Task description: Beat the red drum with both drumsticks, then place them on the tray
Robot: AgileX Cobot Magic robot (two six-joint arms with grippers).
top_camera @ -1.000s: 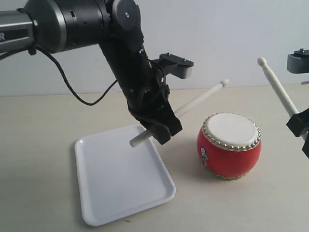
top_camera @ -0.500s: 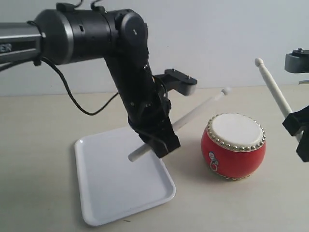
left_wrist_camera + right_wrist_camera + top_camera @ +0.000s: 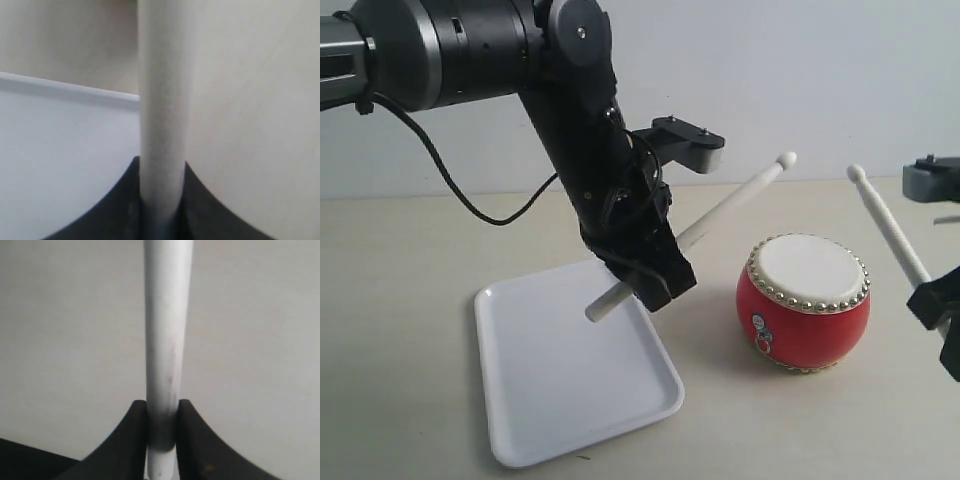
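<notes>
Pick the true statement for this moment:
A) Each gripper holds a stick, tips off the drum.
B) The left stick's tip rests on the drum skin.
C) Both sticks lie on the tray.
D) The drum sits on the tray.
A: the left gripper clamps the left stick, the right gripper clamps the right stick, and both tips are in the air, clear of the drum.

The exterior view is bright and evenly lit, with soft light that seems to come from above. The red drum [image 3: 803, 318] throws only a weak, soft-edged shadow to its left on the table [image 3: 400, 330]. The white tray [image 3: 550, 390] is very bright, with little detail on its surface. The black arm [image 3: 585, 150] shows pale, dull highlights. The picture is slightly soft and grainy. In the left wrist view the left drumstick [image 3: 162, 125] is very close and blurred. In the right wrist view the right drumstick [image 3: 167, 340] is fairly sharp. Both backgrounds are dimmer and without sharp detail.
</notes>
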